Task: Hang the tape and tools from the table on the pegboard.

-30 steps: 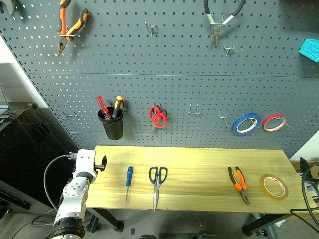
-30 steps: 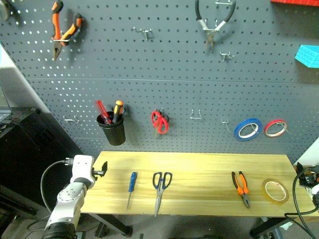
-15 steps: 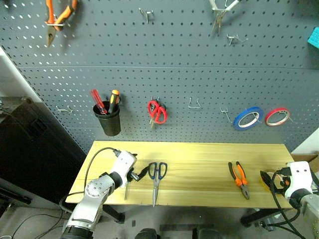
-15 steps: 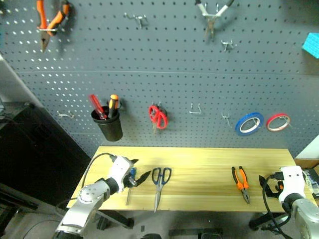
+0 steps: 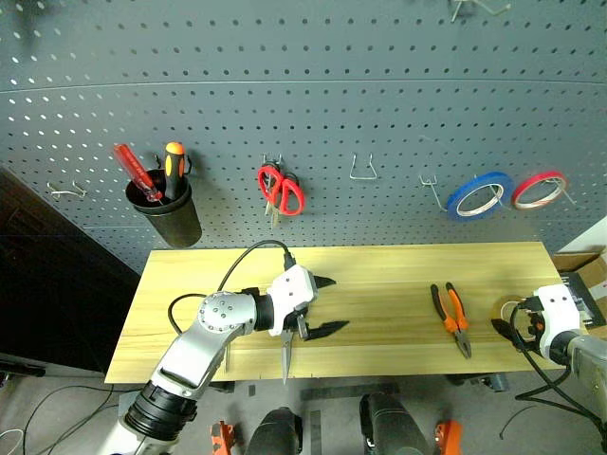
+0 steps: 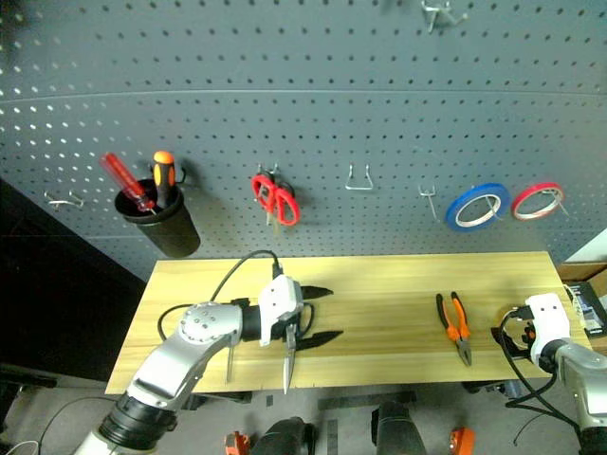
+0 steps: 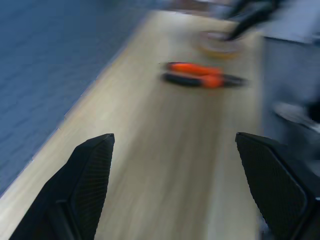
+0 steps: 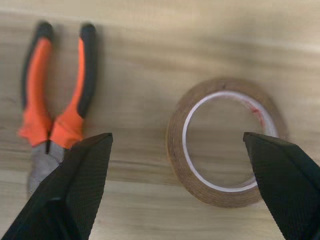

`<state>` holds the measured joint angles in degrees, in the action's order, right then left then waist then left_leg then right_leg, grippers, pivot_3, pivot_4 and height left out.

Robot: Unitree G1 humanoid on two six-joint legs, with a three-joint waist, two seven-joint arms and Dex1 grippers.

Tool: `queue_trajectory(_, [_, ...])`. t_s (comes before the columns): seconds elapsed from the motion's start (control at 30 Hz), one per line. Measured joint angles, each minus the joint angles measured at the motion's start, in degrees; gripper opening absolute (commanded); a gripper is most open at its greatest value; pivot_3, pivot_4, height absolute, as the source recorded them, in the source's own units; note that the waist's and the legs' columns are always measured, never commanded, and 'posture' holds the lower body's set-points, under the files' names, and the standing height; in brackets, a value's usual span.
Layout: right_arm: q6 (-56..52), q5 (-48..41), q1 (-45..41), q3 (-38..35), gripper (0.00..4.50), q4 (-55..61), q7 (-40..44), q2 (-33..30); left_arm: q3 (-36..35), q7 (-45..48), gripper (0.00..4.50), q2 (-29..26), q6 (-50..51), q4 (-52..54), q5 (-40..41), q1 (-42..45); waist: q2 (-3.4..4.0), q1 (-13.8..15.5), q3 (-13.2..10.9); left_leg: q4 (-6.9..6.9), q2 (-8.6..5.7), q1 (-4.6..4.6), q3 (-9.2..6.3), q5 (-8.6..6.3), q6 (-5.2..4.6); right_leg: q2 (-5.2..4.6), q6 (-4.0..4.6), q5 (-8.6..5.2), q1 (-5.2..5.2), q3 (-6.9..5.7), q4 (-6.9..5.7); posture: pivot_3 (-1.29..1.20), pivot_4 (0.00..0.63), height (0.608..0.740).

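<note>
On the pale wood table (image 5: 379,284), small orange-and-black pliers (image 5: 450,318) lie right of centre. My left gripper (image 5: 325,305) hovers open over the table's middle, pointing right toward the pliers (image 7: 200,80). It covers the scissors' loops, and only the steel blades (image 5: 285,358) stick out below it. The screwdriver's thin shaft (image 6: 228,356) peeks from under that forearm. At the right end, my right gripper (image 8: 177,142) stands open just above the yellow tape ring (image 8: 227,147), with the pliers (image 8: 52,117) beside it. The grey pegboard (image 5: 332,114) rises behind the table.
On the pegboard hang a black cup (image 5: 169,213) of tools, red-looped scissors (image 5: 280,190), a blue tape ring (image 5: 479,194) and a red one (image 5: 541,188). Bare wire hooks (image 5: 360,171) stand between the red scissors and the blue ring.
The camera has tilted down. My left gripper swung right from the table's left end to over the scissors. My right gripper came in at the right end, over the tape.
</note>
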<state>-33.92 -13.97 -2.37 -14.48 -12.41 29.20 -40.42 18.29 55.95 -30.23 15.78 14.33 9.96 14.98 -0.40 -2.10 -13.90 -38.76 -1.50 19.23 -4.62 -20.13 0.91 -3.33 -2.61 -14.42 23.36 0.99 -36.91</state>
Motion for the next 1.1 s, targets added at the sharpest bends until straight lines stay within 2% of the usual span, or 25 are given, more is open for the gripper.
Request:
queue_trajectory(0.23, [2.63,2.82,-9.03,4.14,4.5,-14.27,2.34,0.07,5.01,5.4,4.11,0.32,-1.4,2.54,-0.09,4.42,-0.07,0.16,-1.68,-0.22,-0.07,0.54,-0.06,0.01,0.0,-0.02,-0.04,0.06,0.39,-0.06,-0.04,-0.01,0.325,0.74])
queue_trajectory(0.37, [5.05,4.01,-14.75,4.86,4.5,-23.22,3.37,0.1,5.78,5.47,4.11,0.95,-1.94,3.0,-0.91,5.79,-0.44,0.19,-1.96,-0.22,-0.07,0.75,0.06,0.13,0.22,-0.03,-0.04,0.08,0.67,-0.09,-0.07,0.0,0.323,0.74])
queue_trajectory(0.5, [4.78,4.15,-18.7,4.86,3.68,-29.86,4.53,-0.55,6.29,5.76,4.14,0.76,-3.53,3.01,-1.88,5.8,-0.8,0.29,-2.16,-0.23,-0.04,0.75,0.0,0.13,0.22,-0.06,0.0,0.12,0.66,-0.07,-0.05,0.01,0.312,0.74])
queue_trajectory(0.67, [4.73,5.37,-20.44,5.63,2.06,-33.68,5.94,-1.62,6.28,5.93,4.14,0.86,-5.56,2.86,-2.4,5.8,-0.9,0.51,-2.14,-0.25,-0.04,0.75,-0.03,0.14,0.24,-0.06,0.0,0.14,0.64,-0.09,-0.04,0.0,0.288,0.74])
queue_trajectory(0.83, [4.71,6.66,-18.08,6.83,0.5,-27.94,3.67,0.91,6.18,4.39,4.14,1.47,-6.39,1.01,-3.01,5.66,-1.34,0.46,-1.88,-0.29,-0.02,0.75,-0.03,0.15,0.27,-0.07,-0.04,0.21,0.64,-0.11,-0.03,-0.02,0.271,0.74])
queue_trajectory(1.1, [3.22,10.47,-9.4,7.98,0.44,-12.11,-2.88,4.19,5.99,1.94,4.14,1.85,-7.68,1.01,-3.5,3.13,-1.36,0.46,-1.83,-0.29,-0.01,0.75,-0.08,0.24,0.42,-0.08,-0.03,0.25,0.65,-0.12,-0.05,-0.02,0.244,0.74])
